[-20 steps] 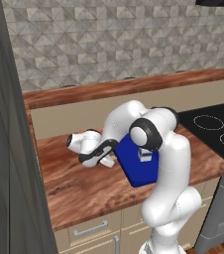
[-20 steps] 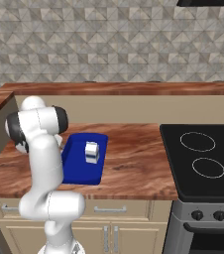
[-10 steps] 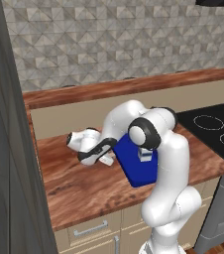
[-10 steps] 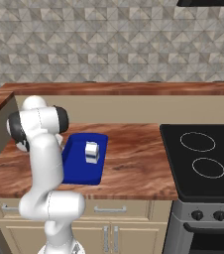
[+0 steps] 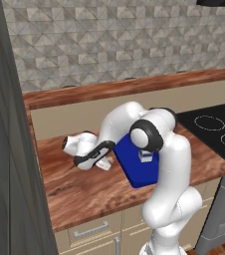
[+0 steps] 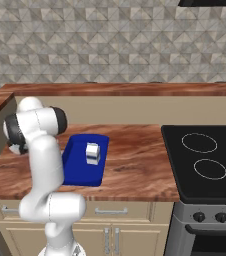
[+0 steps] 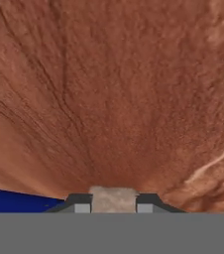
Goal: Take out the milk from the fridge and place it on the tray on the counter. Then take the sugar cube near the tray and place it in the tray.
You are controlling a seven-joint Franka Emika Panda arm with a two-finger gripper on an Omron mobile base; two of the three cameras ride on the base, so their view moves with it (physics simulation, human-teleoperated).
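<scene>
The gripper (image 7: pixel 114 201) is down at the counter (image 7: pixel 109 99), its jaws clamped on the cube (image 7: pixel 113 197), a pale beige block that fills the gap between the two dark fingertips (image 7: pixel 79 200) and touches both. In the hand view the wood grain spreads out just beyond the jaws, and a corner of the blue tray (image 7: pixel 15 201) shows off to one side of them, close by but apart from the cube. In the left base view the gripper (image 5: pixel 103 163) is low over the counter (image 5: pixel 79 189), with the hand bent down from the white arm, and the tray (image 5: pixel 134 167) lies just beside the jaws, on the side toward the stovetop (image 5: pixel 214 134). The milk (image 5: pixel 145 157) stands inside the tray, past the near rim from the jaws, partly hidden by the arm's dark joint. In the right base view the arm covers the hand; the tray (image 6: pixel 80 165) lies on the counter (image 6: pixel 135 160) with the milk (image 6: pixel 92 153) upright in it, toward its far half, white with a blue band across its front. The stovetop (image 6: pixel 205 160) is well apart from the jaws, beyond the tray. The grey fridge (image 5: pixel 10 164) wall rises on the other side of the jaws from the tray.
</scene>
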